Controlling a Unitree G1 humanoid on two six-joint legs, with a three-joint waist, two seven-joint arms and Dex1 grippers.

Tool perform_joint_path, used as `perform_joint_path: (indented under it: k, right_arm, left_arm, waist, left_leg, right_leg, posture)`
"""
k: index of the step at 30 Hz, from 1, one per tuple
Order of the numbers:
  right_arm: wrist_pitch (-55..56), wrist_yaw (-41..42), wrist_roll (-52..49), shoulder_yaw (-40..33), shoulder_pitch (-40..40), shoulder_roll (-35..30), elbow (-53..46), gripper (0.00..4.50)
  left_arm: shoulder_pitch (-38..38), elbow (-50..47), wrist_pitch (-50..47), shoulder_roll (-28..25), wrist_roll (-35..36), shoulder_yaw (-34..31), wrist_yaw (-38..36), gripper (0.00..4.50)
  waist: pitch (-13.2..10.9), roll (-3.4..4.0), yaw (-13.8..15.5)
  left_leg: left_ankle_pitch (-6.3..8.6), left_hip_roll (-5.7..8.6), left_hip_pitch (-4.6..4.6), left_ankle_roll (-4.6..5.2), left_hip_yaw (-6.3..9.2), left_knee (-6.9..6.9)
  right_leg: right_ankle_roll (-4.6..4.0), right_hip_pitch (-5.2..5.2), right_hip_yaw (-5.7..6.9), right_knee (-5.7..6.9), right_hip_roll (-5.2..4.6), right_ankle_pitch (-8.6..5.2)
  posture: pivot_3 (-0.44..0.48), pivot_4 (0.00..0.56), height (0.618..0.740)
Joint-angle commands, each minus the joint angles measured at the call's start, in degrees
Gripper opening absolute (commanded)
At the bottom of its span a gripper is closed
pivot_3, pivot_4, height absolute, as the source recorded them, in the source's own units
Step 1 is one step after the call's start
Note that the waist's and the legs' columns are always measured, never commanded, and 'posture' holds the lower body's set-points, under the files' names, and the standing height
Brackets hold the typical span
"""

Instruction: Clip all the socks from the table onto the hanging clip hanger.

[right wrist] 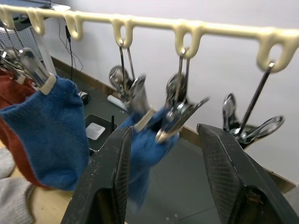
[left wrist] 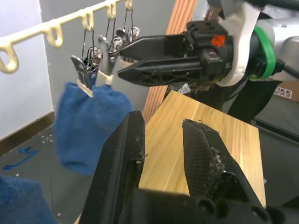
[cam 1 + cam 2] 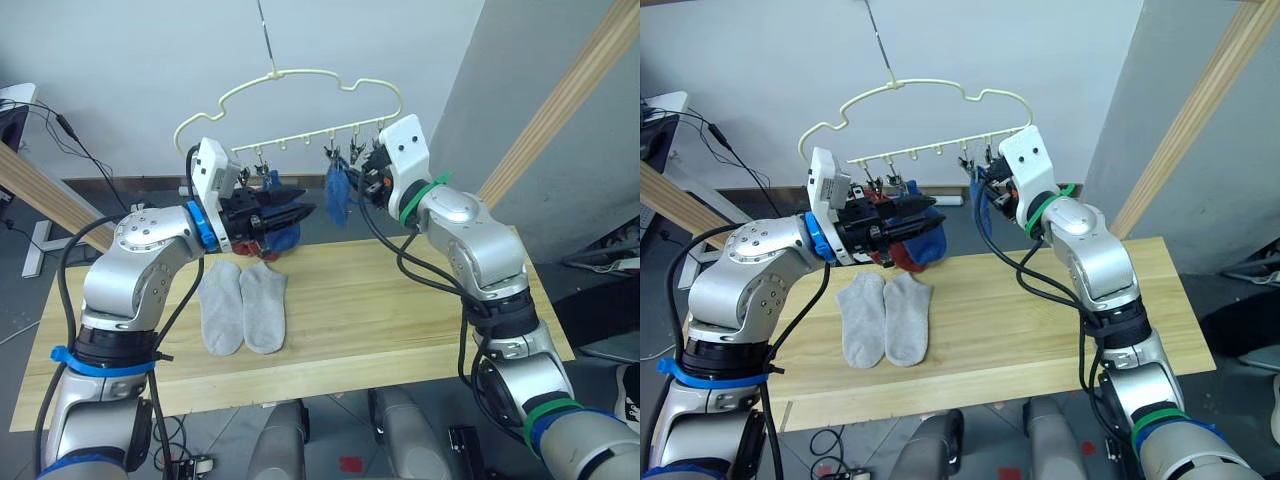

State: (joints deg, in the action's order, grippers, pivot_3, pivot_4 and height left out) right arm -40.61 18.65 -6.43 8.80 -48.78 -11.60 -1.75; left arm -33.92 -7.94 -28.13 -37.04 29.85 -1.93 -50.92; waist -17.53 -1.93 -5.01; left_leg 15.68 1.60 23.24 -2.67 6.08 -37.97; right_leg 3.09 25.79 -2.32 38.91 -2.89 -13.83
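Two grey socks (image 3: 243,306) lie side by side on the surface (image 3: 400,300), toes toward the robot. Two blue socks (image 1: 56,130) hang from the hanger (image 3: 300,85) beside both pincers, left (image 3: 305,212) and right (image 3: 362,172), which are open and empty.

Two light grey socks (image 3: 243,306) lie on the pale yellowish wood-grain bench (image 3: 380,310). Blue socks (image 3: 337,194) and a brick-red sock (image 3: 902,252) hang from the pale yellow-green hanger (image 3: 300,80), whose clips (image 1: 128,88) are silver metal. Both grippers are black.
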Motion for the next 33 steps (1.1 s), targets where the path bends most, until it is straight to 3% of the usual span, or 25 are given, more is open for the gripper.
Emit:
perform_joint_path:
  k: [1, 20, 33]
  right_arm:
    - [3.1, -0.2, 1.5, 0.4, -2.0, 0.3, 0.1, 2.28]
    - [9.9, -2.3, 6.3, 0.6, -5.9, 1.9, 9.5, 2.28]
    - [9.9, -1.1, 4.2, -1.0, -8.4, 6.0, 12.5, 2.28]
  left_arm:
    - [-0.9, -2.1, 0.3, 0.3, 0.1, -1.0, 0.5, 1.55]
    - [-1.9, -2.0, -0.6, 0.4, 0.5, -1.7, 0.6, 1.55]
    - [-1.9, -2.2, -0.9, 0.9, 0.4, -1.6, 0.7, 1.55]
  waist:
    - [0.0, 0.0, 0.0]
    - [0.0, 0.0, 0.0]
    - [0.0, 0.0, 0.0]
  left_leg:
    - [0.0, 0.0, 0.0, 0.0, 0.0, 0.0]
    - [-0.01, 0.0, 0.0, -0.01, -0.02, 0.0]
    - [-0.01, 0.0, 0.0, -0.01, -0.01, -0.01]
  right_leg:
    - [0.0, 0.0, 0.0, 0.0, 0.0, 0.0]
    - [0.0, 0.02, -0.01, 0.01, -0.01, 0.0]
    - [-0.01, 0.02, -0.01, 0.04, -0.01, 0.0]
  posture:
    - [-0.066, 0.301, 0.74]
    - [-0.058, 0.293, 0.74]
    - [-0.051, 0.296, 0.74]
